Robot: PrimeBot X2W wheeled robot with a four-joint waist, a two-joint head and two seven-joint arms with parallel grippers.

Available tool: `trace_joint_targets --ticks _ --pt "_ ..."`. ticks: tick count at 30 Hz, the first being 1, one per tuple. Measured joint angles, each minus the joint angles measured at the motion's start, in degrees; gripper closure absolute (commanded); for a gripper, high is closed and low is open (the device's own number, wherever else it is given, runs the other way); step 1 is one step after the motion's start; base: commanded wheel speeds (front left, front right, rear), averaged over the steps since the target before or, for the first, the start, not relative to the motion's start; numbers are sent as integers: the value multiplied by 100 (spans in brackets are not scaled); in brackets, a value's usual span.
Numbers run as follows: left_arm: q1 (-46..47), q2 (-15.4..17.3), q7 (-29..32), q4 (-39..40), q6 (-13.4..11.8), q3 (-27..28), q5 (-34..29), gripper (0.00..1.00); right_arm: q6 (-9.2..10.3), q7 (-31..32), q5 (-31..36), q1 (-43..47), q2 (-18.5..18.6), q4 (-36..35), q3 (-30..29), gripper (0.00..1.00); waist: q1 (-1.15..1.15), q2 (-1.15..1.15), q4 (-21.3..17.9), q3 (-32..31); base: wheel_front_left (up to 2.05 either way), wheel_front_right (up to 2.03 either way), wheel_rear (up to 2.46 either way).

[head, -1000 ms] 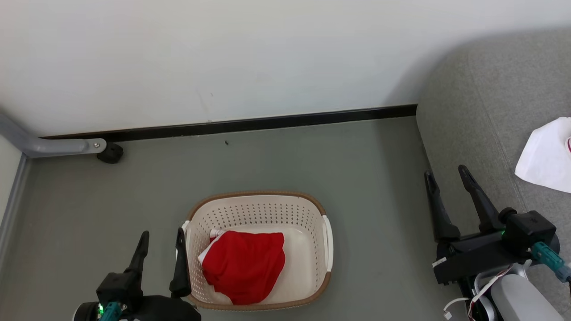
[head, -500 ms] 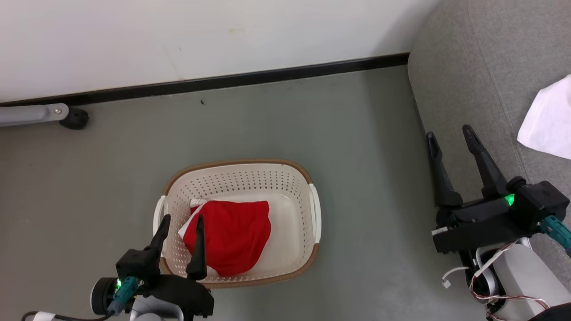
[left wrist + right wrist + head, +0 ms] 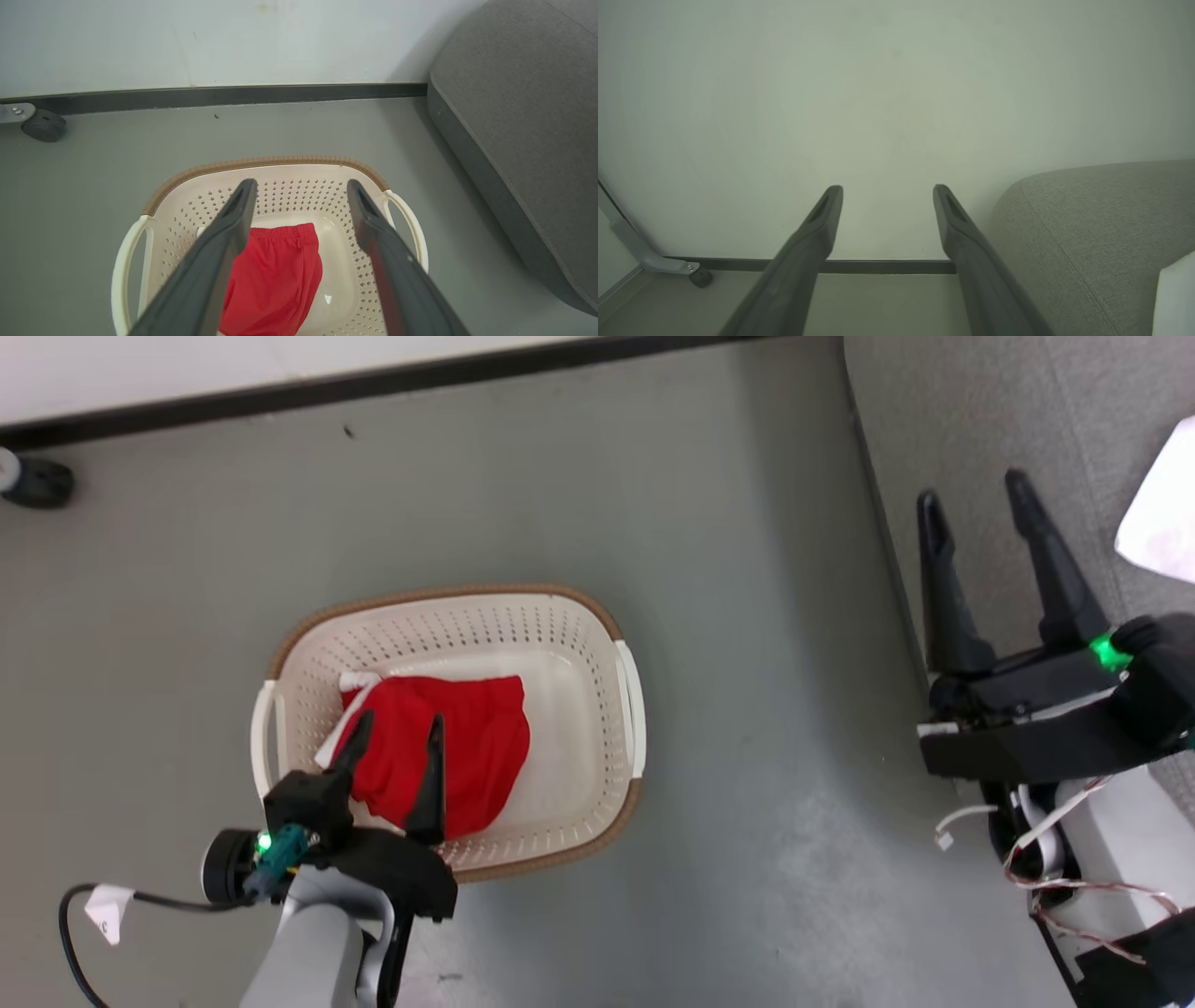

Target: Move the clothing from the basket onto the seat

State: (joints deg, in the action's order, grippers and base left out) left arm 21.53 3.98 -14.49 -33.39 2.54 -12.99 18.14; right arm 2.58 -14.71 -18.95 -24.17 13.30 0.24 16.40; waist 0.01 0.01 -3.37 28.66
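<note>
A cream perforated basket (image 3: 588, 625) with a brown rim stands on the grey floor, and a red garment (image 3: 481, 737) with white trim lies in its left half. My left gripper (image 3: 400, 728) hovers open above that garment, nothing between its fingers. In the left wrist view the red garment (image 3: 275, 280) lies below and between the open left gripper (image 3: 301, 186), inside the basket (image 3: 261, 163). The grey seat (image 3: 971, 401) fills the right side, with a white piece (image 3: 1162, 513) lying on it. My right gripper (image 3: 976, 490) stands open and empty over the seat's left edge.
A white wall with a black baseboard (image 3: 373, 383) runs along the far side. A dark caster foot (image 3: 37, 483) sits at the far left. A cable with a white tag (image 3: 105, 907) trails beside my left arm. In the right wrist view, the right gripper (image 3: 887, 186) faces the wall beside the seat (image 3: 1087, 224).
The head camera has tilted down, so the whole scene has slid up the picture. My left gripper has moved from beside the basket's left wall to over the red garment. Both grippers stay open.
</note>
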Motion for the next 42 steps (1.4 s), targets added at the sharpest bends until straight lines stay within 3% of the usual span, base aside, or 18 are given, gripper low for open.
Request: trace_joint_targets --ticks 21,35,42 --pt "1642 135 442 -1514 -10 288 45 0 52 -1 136 -483 66 -365 -111 0 0 0 -254 1483 0 0 0" --pt "2382 211 978 -2399 -363 501 205 0 53 -1 188 -602 30 -501 -94 0 -1 0 -405 2058 0 0 0" --pt "2687 337 1183 -2672 -423 523 204 0 53 -1 194 -605 -33 -571 -52 0 -1 -1 -469 2272 0 0 0"
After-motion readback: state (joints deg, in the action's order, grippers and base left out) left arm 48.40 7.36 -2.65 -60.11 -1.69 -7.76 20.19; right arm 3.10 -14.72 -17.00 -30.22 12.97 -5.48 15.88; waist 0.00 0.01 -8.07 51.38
